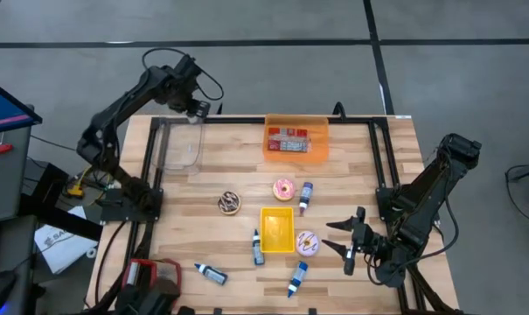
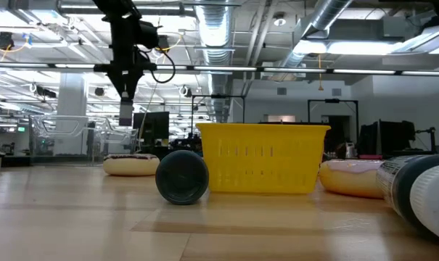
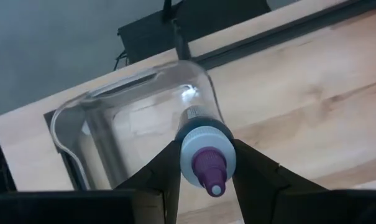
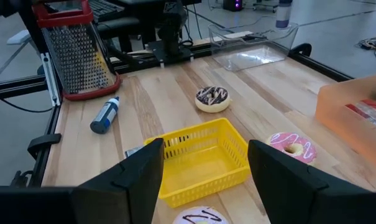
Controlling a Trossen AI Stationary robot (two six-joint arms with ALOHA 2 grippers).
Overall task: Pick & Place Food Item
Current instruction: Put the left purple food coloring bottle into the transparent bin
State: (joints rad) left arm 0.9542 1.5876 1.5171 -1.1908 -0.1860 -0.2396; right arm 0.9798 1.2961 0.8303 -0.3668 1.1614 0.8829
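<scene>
A small bottle [image 3: 203, 155] with a pale blue shoulder and a purple cap hangs above a clear plastic container [image 1: 178, 144] at the table's far left. My left gripper [image 1: 197, 111] is shut on it. In the low view the bottle [image 2: 125, 109] hangs high over the table. My right gripper [image 1: 345, 245] stands open near the table's front right, touching nothing. Its wrist view looks over the yellow basket [image 4: 200, 158]. My left gripper pinches the bottle between its two fingers [image 3: 166, 171], just below the pale blue shoulder [image 3: 189, 155]. The fingers come from above, slanting down. The bottle is lifted clear, cap end toward the wrist, and its body reaches down past the fingertips over the clear container.
An orange bin [image 1: 295, 140] stands at the far middle. On the table lie a pink donut [image 1: 284, 188], a chocolate donut [image 1: 229, 203], a white donut [image 1: 306, 242], the yellow basket [image 1: 277, 229] and several more bottles [image 1: 210, 273]. A red-framed grater [image 4: 76, 56] stands at the front left.
</scene>
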